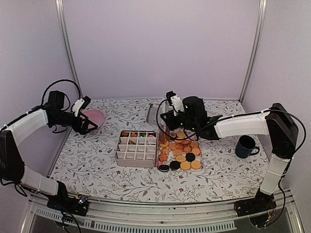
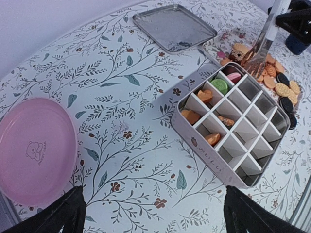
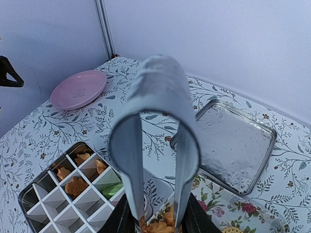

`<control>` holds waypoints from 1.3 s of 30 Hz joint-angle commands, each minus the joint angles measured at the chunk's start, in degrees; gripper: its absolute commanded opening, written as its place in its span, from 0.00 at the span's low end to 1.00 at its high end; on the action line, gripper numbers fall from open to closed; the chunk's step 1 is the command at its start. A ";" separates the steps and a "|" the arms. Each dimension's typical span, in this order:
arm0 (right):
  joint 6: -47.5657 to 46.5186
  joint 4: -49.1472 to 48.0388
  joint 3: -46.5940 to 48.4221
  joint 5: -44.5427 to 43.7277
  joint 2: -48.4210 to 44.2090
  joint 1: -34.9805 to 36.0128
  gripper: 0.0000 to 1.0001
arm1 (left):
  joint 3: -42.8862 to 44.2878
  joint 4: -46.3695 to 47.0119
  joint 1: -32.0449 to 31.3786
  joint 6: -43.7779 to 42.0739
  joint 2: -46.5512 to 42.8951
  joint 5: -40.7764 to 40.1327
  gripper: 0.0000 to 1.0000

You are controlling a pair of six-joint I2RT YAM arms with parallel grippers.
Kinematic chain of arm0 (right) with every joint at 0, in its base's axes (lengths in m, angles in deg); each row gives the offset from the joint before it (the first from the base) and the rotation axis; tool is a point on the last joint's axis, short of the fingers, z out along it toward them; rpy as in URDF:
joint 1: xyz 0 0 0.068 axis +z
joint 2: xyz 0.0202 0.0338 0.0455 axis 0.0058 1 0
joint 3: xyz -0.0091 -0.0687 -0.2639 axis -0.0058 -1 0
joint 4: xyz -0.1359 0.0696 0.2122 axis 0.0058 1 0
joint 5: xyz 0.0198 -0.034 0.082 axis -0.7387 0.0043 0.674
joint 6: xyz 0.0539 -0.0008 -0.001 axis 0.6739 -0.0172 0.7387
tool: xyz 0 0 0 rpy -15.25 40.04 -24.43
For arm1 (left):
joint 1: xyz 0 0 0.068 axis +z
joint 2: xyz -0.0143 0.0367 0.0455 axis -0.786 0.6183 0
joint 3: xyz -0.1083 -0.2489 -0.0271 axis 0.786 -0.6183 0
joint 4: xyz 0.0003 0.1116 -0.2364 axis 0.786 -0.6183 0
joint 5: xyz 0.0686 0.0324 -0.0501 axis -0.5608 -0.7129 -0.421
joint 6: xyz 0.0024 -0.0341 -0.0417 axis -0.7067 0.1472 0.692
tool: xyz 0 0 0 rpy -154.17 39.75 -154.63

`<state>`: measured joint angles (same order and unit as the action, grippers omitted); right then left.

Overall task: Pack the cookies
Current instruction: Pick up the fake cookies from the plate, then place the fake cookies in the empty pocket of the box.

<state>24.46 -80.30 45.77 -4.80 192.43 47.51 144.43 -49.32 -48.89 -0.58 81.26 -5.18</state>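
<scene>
The cookies (image 1: 182,150) lie in a pile on a floral tray (image 1: 160,161), right of a white compartment box (image 1: 137,148). They are mostly golden-orange, with a few black ones at the near edge. Some orange cookies, a green one (image 2: 219,86) and a pink one sit in the box's far cells. My right gripper (image 1: 170,114) is shut on metal tongs (image 3: 160,145). The tongs' tips reach down among golden cookies (image 3: 163,225) at the tray's far left corner. Whether they pinch one is hidden. My left gripper (image 2: 155,213) hangs open over bare tablecloth beside the pink plate (image 2: 34,150).
The box's metal lid (image 1: 153,112) lies flat behind the box and tray. A dark blue mug (image 1: 246,146) stands right of the tray. The pink plate (image 1: 92,117) sits at the table's far left, behind the left gripper (image 1: 90,116).
</scene>
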 commanded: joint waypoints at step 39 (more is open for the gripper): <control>-5.60 -5.84 9.98 2.33 3.87 8.31 0.02 | 1.16 -0.51 0.36 -0.66 -0.88 0.24 0.99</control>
<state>20.68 -85.54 53.03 -0.43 195.86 55.36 144.61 -49.47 -48.89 -0.75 81.26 -5.16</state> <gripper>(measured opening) 0.291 0.993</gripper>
